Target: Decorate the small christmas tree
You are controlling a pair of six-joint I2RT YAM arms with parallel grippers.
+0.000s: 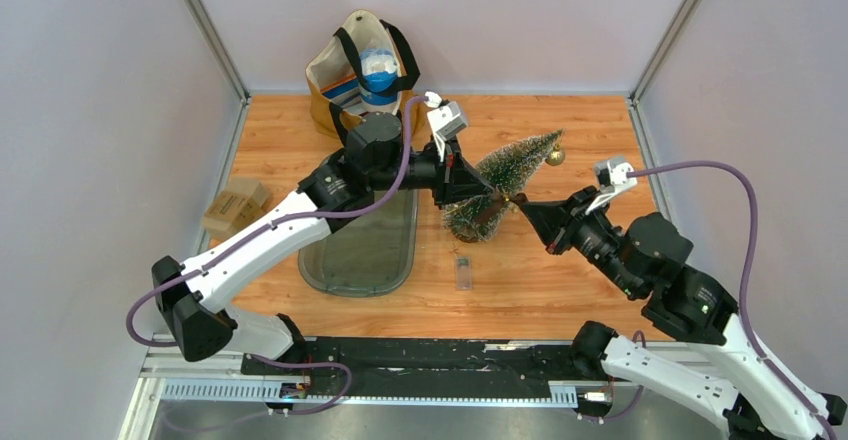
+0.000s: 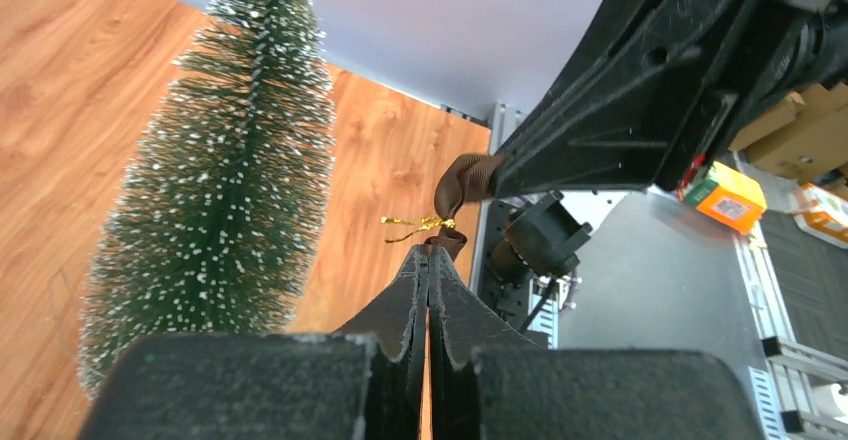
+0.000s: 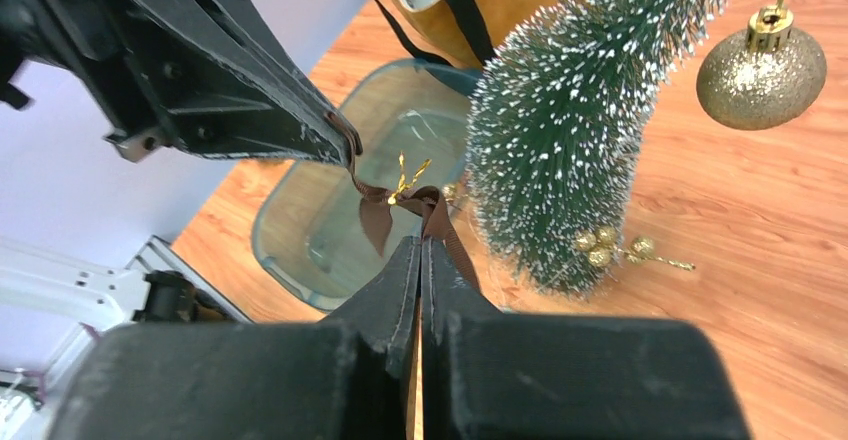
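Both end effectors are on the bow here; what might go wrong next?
1. The left end effector and right end effector are both shut on the bow; pulling apart may untie or tear it.
2. The tree sits close beside them; a swing might knock it or its bauble.

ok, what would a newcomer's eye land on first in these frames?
Both arms meet mid-table beside the small christmas tree. The left tool and the right tool are each shut on the same brown ribbon bow, which has a gold tie. A glittery gold ball hangs at the tree's tip, and a clear tray lies to the tree's left.
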